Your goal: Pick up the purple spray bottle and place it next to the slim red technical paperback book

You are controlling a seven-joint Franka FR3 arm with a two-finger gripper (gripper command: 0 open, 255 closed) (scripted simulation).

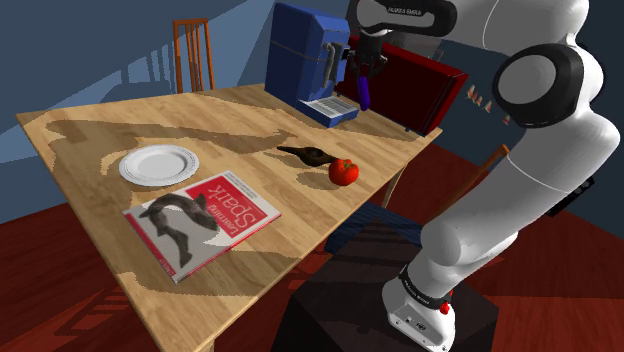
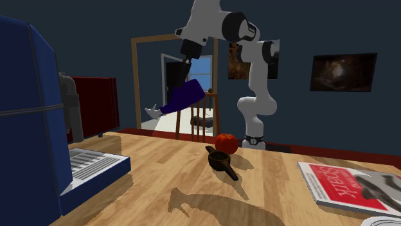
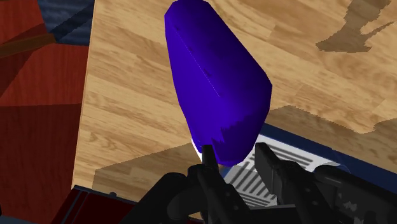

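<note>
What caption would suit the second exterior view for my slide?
Black gripper holds the purple spray bottle, tilted, high above the wooden table; the red book lies at right.

"Learning Spark", apparently, on red book [image 1: 200, 222]

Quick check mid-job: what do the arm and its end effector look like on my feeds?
The arm is glossy white with rounded, bulky links, dark bands at the joints and small dark lettering on one link. The end effector is all black, with two blocky fingers.
</note>
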